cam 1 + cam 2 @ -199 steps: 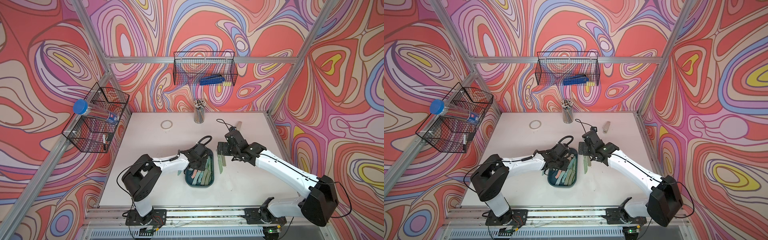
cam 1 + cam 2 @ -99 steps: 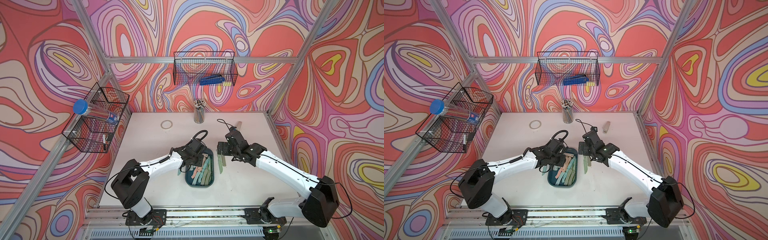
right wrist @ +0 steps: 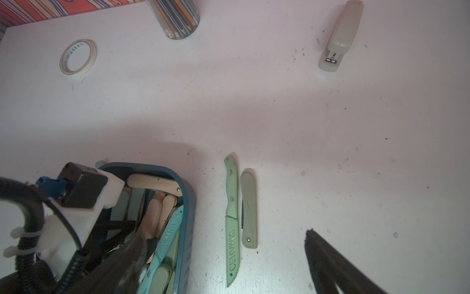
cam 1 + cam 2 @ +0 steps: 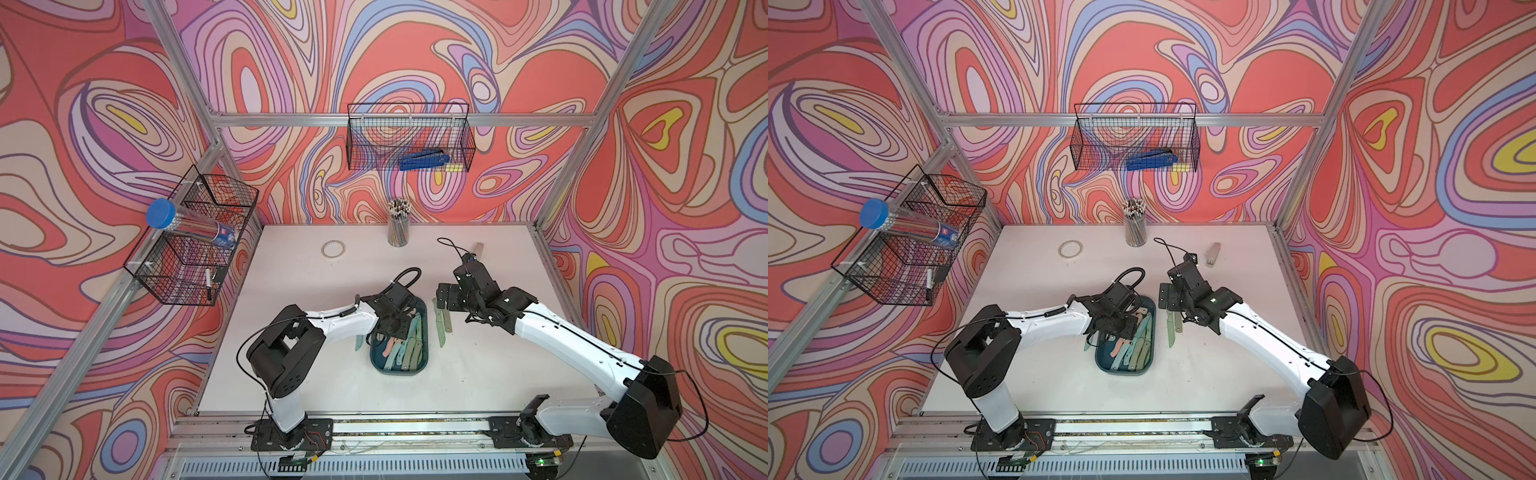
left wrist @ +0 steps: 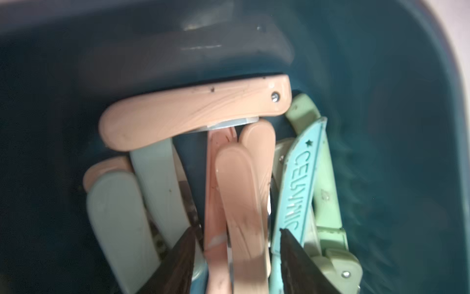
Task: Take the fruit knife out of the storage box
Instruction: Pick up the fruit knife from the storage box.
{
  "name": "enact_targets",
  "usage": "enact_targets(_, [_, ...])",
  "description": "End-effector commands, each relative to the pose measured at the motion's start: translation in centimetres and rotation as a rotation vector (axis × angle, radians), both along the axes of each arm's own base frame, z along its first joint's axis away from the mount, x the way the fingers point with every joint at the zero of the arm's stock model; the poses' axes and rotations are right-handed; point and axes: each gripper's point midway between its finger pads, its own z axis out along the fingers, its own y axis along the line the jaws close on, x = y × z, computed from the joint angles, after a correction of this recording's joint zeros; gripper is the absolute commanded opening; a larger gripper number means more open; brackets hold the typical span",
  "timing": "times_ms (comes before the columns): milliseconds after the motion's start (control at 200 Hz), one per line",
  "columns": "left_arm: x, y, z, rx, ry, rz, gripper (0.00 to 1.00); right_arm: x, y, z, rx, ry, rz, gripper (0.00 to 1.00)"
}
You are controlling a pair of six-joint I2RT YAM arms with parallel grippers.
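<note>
Part of the storage box [image 4: 397, 370] and its knives [image 4: 409, 345] beneath the left arm [image 4: 332, 322].

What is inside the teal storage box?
The storage box holds a pile of fruit knives, pink, pale green and teal; one pink knife lies across the others. The left gripper, jaws apart, covers part of the pile; lower knives are hidden.

left arm [image 4: 332, 322], right arm [image 4: 561, 336]: white links, black joint housings, black bases at 6 o'clock. black corrugated cable [image 4: 409, 270] loops off left wrist. left gripper [image 5: 236, 230] has dark wedge fingers [image 5: 181, 257].
</note>
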Motion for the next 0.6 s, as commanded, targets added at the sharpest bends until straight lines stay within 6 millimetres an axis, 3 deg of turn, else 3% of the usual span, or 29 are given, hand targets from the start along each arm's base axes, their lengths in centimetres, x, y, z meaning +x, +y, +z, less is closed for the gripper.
enact_targets(0, [0.31, -0.10, -0.42, 0.013, 0.005, -0.004, 0.50, -0.25, -0.50, 0.01, 0.001, -0.001, -0.013, 0.98])
enact_targets(596, [0.27, 0.18, -0.58, 0.028, 0.011, 0.002, 0.27, -0.25, -0.62, -0.33, -0.002, 0.003, -0.020, 0.98])
